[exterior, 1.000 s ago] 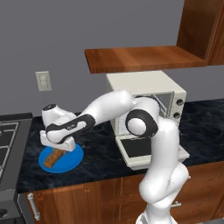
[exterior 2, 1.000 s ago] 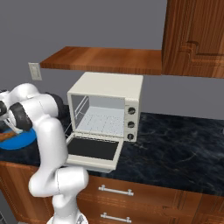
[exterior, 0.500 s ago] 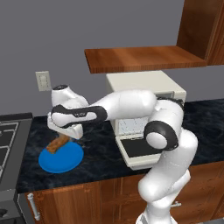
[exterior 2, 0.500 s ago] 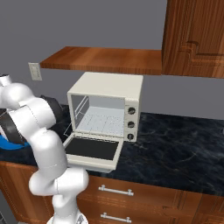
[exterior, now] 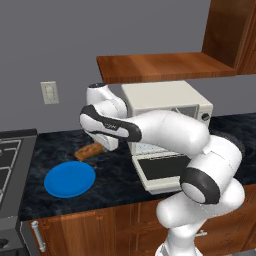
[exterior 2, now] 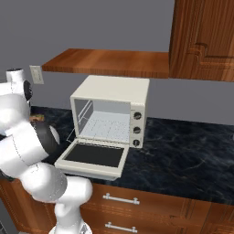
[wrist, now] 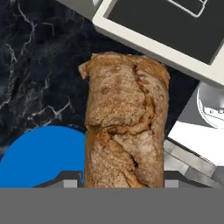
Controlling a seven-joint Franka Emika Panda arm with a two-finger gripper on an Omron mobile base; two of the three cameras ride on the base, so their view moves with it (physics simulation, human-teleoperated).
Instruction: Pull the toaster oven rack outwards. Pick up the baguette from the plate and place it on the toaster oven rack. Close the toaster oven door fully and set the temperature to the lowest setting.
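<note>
Up above the dark stone counter (exterior: 115, 175), the baguette (exterior: 89, 150) hangs in the air, clamped in the gripper (exterior: 102, 146) at one end with its free end sticking out to the left. Seen from the hand camera, the baguette (wrist: 124, 135) runs straight up between the two finger tips, which press against its sides, so the fingers are closed on the bread at about its own width.

Below and to the left of it lies the blue plate (exterior: 69, 179), bare on the counter, clear of the bread. From the hand camera a curve of the plate (wrist: 39, 159) shows under the crust at lower left.

To the right stands the toaster oven (exterior: 167, 112), its door (exterior: 165, 170) dropped flat toward the near edge of the counter, dark glass facing up. In the right base view the oven (exterior 2: 114, 109) is open, the rack (exterior 2: 104, 127) sits across the cavity, and the door (exterior 2: 93, 157) lies level in front. Three knobs (exterior 2: 136, 130) run down the right side.
</note>
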